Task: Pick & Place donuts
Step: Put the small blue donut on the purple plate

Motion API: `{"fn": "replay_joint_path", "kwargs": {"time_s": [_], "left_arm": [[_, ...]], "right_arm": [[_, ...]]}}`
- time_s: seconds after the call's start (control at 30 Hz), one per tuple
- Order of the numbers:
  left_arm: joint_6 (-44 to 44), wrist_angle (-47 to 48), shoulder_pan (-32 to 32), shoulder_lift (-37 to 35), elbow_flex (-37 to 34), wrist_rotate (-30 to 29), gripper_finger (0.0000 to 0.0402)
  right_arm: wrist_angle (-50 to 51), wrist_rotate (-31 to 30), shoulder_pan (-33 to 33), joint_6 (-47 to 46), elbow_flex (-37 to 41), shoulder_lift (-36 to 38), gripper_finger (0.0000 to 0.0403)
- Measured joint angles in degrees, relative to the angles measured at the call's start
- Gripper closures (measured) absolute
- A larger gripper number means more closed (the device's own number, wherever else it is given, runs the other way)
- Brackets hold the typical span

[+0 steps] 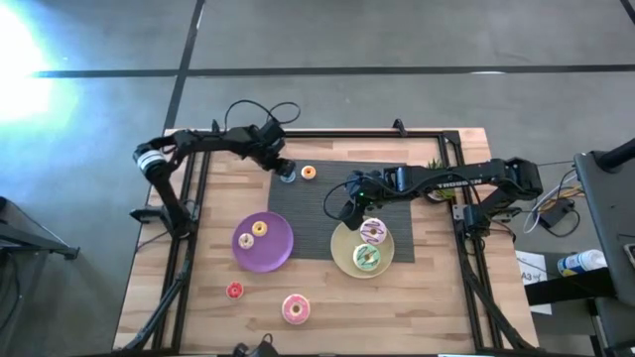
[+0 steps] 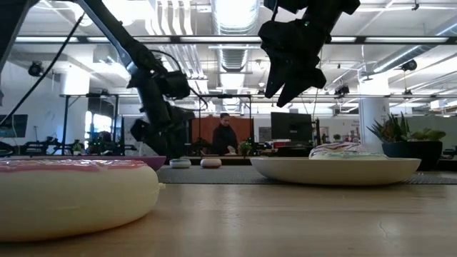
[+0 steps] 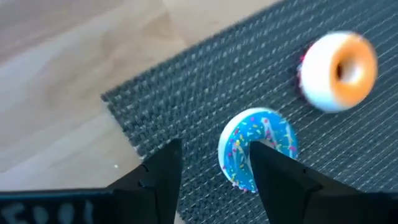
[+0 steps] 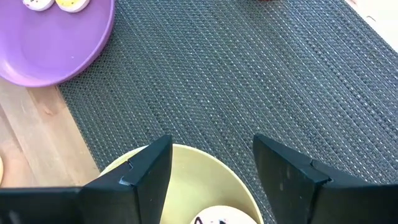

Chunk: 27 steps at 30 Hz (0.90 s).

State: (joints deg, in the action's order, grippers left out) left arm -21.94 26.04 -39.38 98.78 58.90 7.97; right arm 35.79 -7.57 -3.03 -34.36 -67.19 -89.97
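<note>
Now your left gripper is open, and the blue donut lies on the dark mat just ahead of its fingertips, a little toward one finger. The orange donut is farther beyond. Your right gripper, open and empty, hovers over the yellow plate.

Harsh white glare washes out the floor at the far left corner of my overhead view. At table height, ceiling lights glow bright, turning my arms to silhouettes; the nearest pink donut looms soft. At my left wrist, the orange donut smears with blur.
</note>
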Motion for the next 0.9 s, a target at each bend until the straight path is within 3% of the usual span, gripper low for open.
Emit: {"fn": "replay_joint_path", "kwargs": {"time_s": [0.27,0.63,0.73,0.9], "left_arm": [[2.38,-1.67,0.12,0.96,0.08,2.06,0.0257],[3.22,-3.12,1.65,3.77,0.34,2.65,0.0364],[3.22,-2.25,2.17,1.82,0.0,2.6,0.0393],[5.69,1.18,2.6,-7.85,0.35,1.72,0.04]], "right_arm": [[0.57,-0.35,0.0,0.37,0.23,0.0,0.0188],[1.05,-0.52,-0.02,0.43,0.23,0.0,0.0188],[1.35,-0.5,0.0,0.41,0.26,0.0,0.0188],[1.34,-0.52,0.0,0.52,0.3,0.0,0.0188]]}}
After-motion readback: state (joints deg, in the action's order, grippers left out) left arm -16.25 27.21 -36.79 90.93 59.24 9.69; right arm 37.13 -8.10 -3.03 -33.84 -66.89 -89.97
